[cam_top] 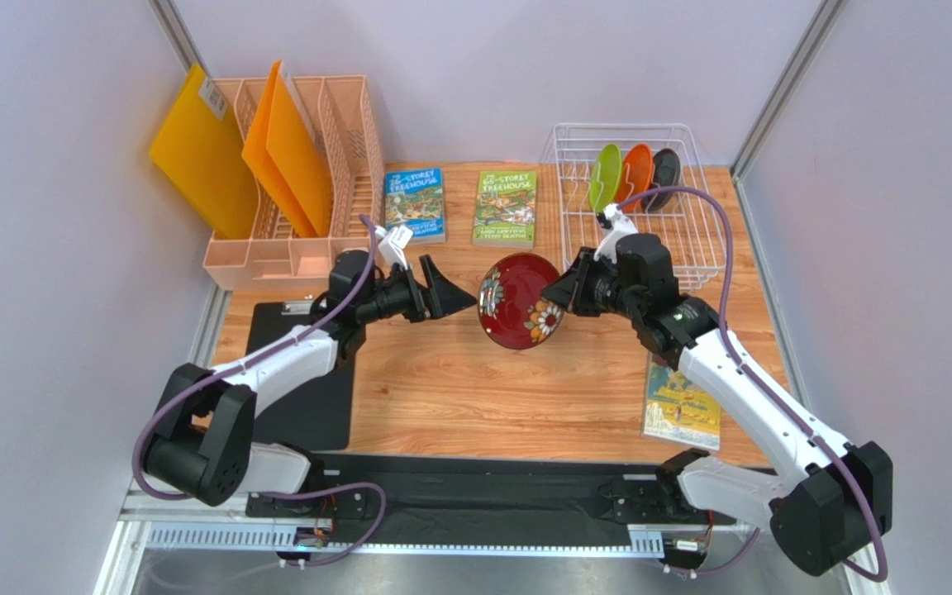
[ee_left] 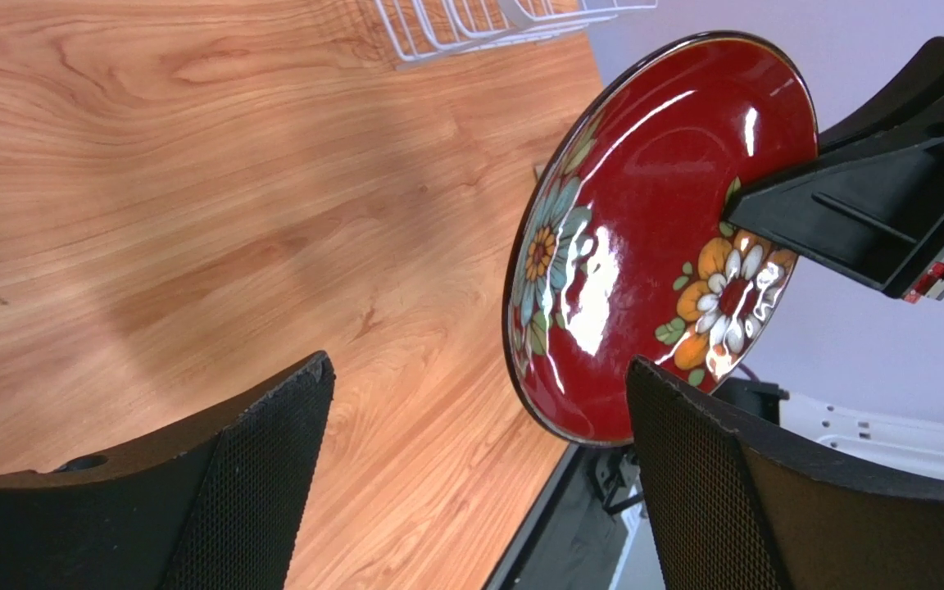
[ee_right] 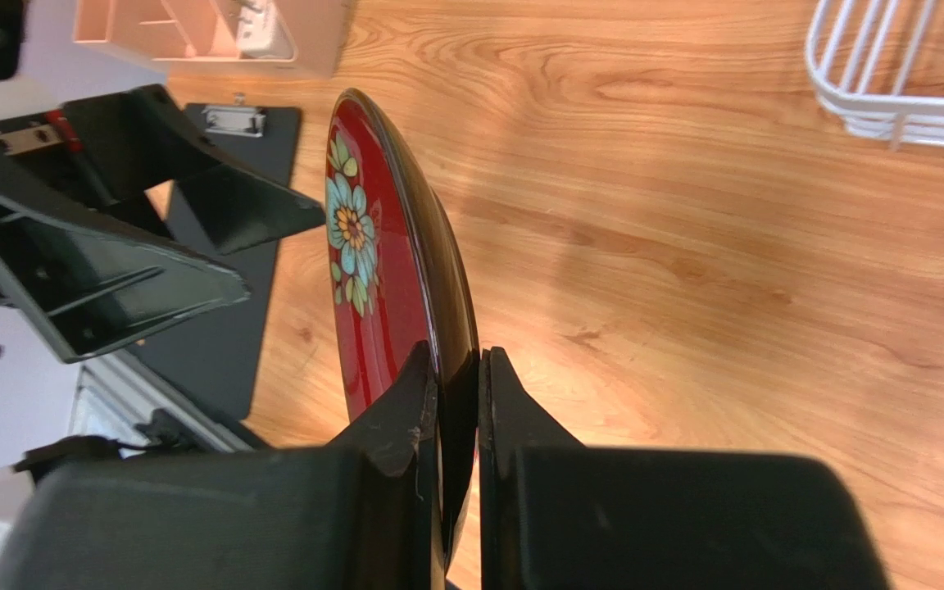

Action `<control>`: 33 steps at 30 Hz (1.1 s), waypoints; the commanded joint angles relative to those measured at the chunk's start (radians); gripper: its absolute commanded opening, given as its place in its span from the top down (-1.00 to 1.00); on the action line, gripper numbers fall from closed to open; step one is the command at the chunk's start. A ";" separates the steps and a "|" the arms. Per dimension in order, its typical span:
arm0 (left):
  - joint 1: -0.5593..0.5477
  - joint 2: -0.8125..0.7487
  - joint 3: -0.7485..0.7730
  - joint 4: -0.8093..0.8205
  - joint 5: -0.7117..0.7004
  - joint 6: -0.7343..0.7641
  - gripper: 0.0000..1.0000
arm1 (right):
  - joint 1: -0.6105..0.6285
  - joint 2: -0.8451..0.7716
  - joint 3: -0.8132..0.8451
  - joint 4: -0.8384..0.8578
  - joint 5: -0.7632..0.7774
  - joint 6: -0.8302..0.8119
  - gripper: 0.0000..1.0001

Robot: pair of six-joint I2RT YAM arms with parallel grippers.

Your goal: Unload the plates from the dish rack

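Note:
My right gripper [cam_top: 564, 290] is shut on the rim of the dark red floral plate [cam_top: 518, 301] and holds it tilted, face up, above the table's middle. In the right wrist view its fingers [ee_right: 406, 418] pinch the plate's rim [ee_right: 391, 246]. My left gripper [cam_top: 462, 299] is open and empty, its tips just left of the plate and apart from it. In the left wrist view the plate [ee_left: 637, 234] hangs ahead between the open fingers [ee_left: 699, 479]. The lime green [cam_top: 605, 176], orange [cam_top: 636, 171] and dark teal-black [cam_top: 665, 176] plates stand upright in the white wire dish rack [cam_top: 692, 248] at the back right.
A peach slotted organiser [cam_top: 307, 211] with orange folders stands at the back left. Two books [cam_top: 414, 203] [cam_top: 505, 205] lie at the back middle, a third book [cam_top: 682, 404] at the front right. A black clipboard [cam_top: 307, 397] lies at the front left.

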 commanded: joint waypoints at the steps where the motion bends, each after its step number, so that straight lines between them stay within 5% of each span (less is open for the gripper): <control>1: -0.017 0.018 -0.022 0.156 -0.015 -0.062 -0.82 | 0.003 -0.056 -0.027 0.194 -0.092 0.096 1.00; 12: -0.057 0.103 -0.041 0.369 0.022 -0.169 -0.60 | 0.005 -0.020 -0.098 0.346 -0.204 0.189 1.00; 15: -0.069 0.118 -0.041 0.394 0.022 -0.180 -0.13 | 0.005 -0.007 -0.098 0.353 -0.215 0.192 1.00; 19: -0.071 0.129 -0.041 0.391 0.025 -0.172 1.00 | 0.005 -0.002 -0.095 0.349 -0.205 0.176 1.00; 27: -0.083 0.137 -0.033 0.389 0.061 -0.126 1.00 | 0.005 0.041 -0.087 0.352 -0.229 0.173 1.00; 33: -0.085 0.078 -0.053 0.299 -0.010 -0.071 1.00 | 0.003 0.059 -0.074 0.303 -0.172 0.152 -0.16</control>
